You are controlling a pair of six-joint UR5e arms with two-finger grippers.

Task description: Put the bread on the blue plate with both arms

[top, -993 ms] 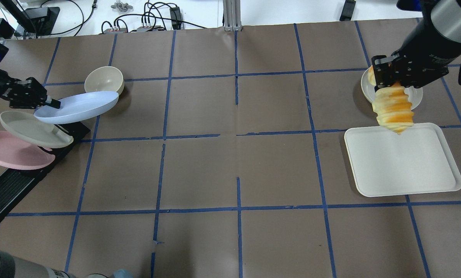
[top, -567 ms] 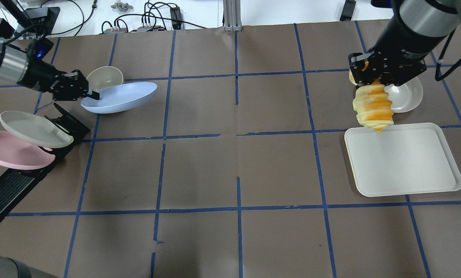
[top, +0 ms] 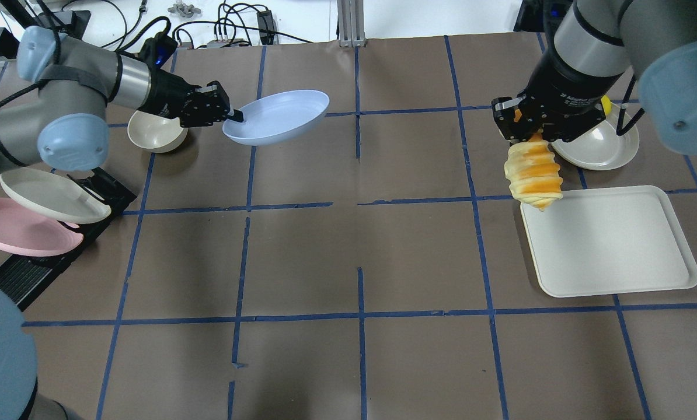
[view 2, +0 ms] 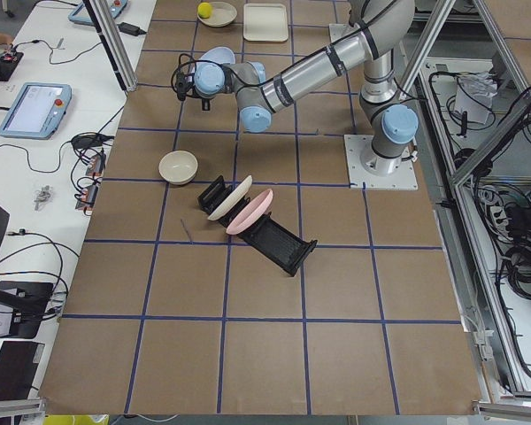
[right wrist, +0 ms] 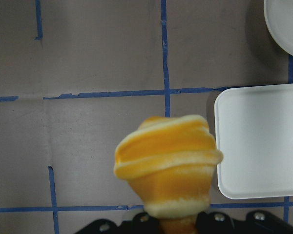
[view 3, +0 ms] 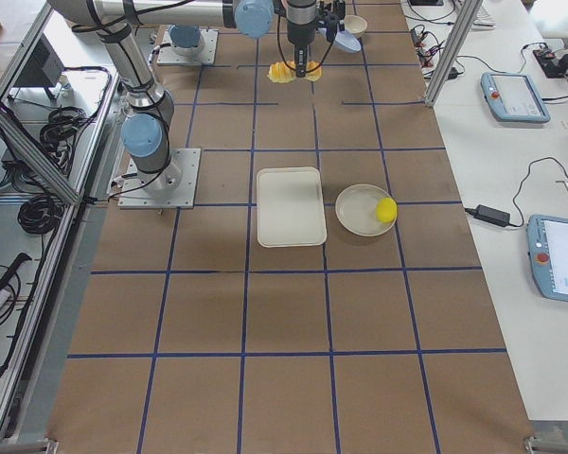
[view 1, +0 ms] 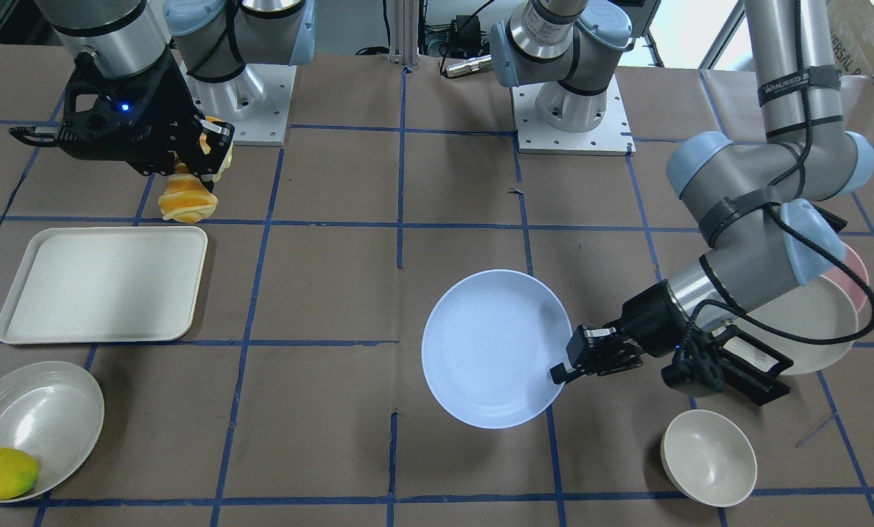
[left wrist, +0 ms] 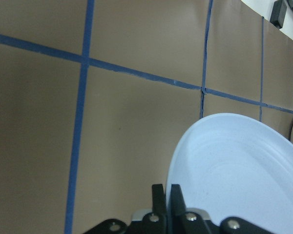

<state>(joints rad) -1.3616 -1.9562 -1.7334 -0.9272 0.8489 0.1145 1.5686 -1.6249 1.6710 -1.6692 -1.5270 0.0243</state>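
Closest in, at the wrists: the right gripper is clamped on the middle of the bread, jaws narrowed to the roll's thickness. The roll is held roughly level in the air, one end by the corner of the white tray. A mid-body hold on a soft roll, so I judge it could stretch, swing or slide out on a quick move. The left gripper is pinched almost closed on the rim of the blue plate. The plate is held clear of the table, seemingly a little tilted, all of it cantilevered off that one pinch. A thin smooth rim like this could pivot or slip between the pads. Bread and plate are well apart, on opposite halves of the table. Likely worst case: the roll is let go here and drops by the tray, or the plate's own weight levers the rim loose. Farther out on the left, a beige bowl sits just beside the left wrist. The black rack, with the racked off-white plate and pink plate, lies near the elbow. Height gaps are not readable, and a low swing might clip them. Farthest right, the shallow dish with the lemon sits near the right wrist, with the same hazard.
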